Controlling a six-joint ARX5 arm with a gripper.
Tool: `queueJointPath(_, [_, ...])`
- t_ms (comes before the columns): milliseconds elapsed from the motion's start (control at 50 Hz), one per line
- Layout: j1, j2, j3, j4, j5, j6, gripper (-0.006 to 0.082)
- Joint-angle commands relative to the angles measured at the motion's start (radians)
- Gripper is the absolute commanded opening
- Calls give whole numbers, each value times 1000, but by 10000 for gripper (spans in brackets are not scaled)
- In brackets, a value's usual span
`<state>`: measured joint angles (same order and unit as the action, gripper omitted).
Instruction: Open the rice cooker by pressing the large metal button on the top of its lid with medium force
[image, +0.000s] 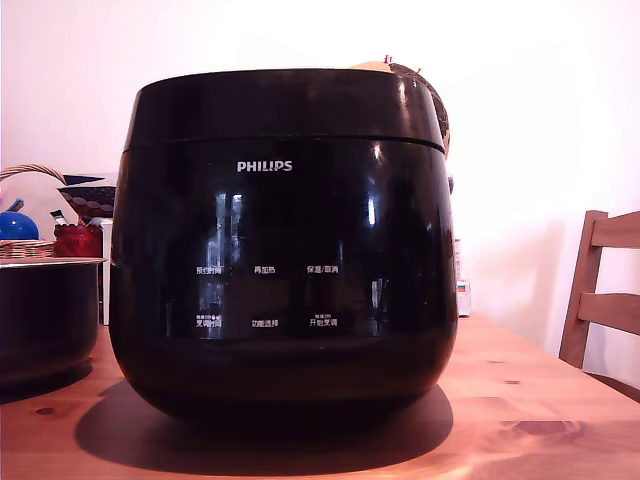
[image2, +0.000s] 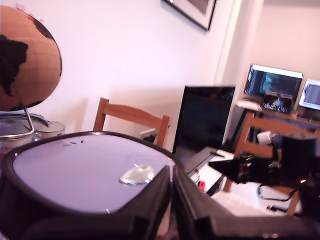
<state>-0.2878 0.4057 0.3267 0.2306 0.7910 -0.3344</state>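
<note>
The rice cooker fills the middle of the exterior view, glossy black with a white PHILIPS logo, standing on the wooden table. Its lid is down. No gripper shows in that view. In the wrist view the lid's flat top reflects pale light, and the shiny metal button sits on it near the rim. My gripper is just above the lid's edge, beside the button; its two dark fingers are apart with a gap between them. Whether it touches the lid is unclear.
A smaller dark metal-rimmed pot stands at the exterior view's left, with a wicker basket behind it. A wooden chair is at the right. The wrist view shows a globe, a chair back and monitors.
</note>
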Motion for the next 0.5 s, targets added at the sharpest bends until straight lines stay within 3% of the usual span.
queueJointPath(0, [-29,52,19,37,-17,38,-21])
queueJointPath(200, [-140,242,79,94,-79,124,-21])
queueJointPath(480, [-309,470,183,100,-264,317,-21])
